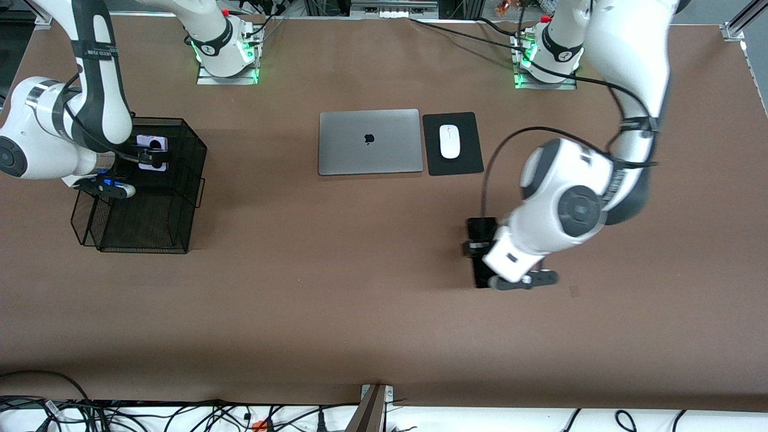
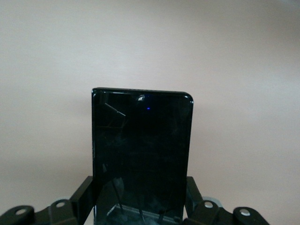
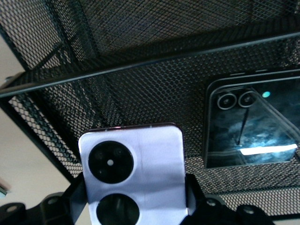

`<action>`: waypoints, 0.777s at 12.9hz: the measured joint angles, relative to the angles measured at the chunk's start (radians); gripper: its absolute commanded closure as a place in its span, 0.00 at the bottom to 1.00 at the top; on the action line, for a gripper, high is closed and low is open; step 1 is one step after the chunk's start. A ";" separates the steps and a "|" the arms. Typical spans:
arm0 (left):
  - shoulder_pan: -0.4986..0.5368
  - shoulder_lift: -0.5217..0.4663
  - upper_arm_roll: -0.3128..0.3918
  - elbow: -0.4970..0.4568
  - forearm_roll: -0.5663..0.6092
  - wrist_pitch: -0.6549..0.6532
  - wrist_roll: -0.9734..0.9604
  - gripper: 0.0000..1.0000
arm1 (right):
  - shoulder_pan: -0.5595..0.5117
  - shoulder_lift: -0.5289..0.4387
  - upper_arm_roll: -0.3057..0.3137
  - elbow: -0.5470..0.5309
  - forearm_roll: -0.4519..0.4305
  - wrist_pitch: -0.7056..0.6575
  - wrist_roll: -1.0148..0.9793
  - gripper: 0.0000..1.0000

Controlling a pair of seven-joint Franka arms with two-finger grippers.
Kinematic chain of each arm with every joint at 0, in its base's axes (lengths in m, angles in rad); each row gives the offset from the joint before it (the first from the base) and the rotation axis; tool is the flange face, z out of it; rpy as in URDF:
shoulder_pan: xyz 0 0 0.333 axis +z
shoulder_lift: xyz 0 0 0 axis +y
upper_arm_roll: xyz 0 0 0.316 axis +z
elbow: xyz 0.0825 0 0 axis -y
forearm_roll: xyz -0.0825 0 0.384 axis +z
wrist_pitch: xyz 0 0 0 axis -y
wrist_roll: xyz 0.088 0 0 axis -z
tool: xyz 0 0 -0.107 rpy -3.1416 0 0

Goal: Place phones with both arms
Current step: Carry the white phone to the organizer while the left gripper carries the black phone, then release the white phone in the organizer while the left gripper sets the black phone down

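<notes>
Two phones are gripped, one per arm.
The long black slab phone (image 2: 142, 154) is clamped by the left gripper (image 2: 140, 206) above the table (image 1: 360, 288); the small square lavender phone (image 3: 133, 173) is clamped by the right gripper (image 3: 133, 199) over the black wire-mesh basket (image 1: 180, 198).

A brown table (image 1: 360, 312) carries a closed grey laptop (image 1: 369, 142), with a black mouse pad (image 1: 465, 162) just beside it. A black wire-mesh basket (image 1: 180, 210) stands at the right arm's end.
</notes>
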 measured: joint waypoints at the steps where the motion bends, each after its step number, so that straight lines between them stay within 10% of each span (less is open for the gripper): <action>1: -0.039 0.022 0.000 0.009 0.000 0.038 -0.029 0.98 | 0.000 -0.001 0.000 0.001 0.000 0.001 0.000 0.00; 10: -0.274 0.251 0.016 0.075 0.000 0.311 -0.175 0.96 | 0.034 -0.006 0.000 0.271 0.000 -0.127 0.003 0.00</action>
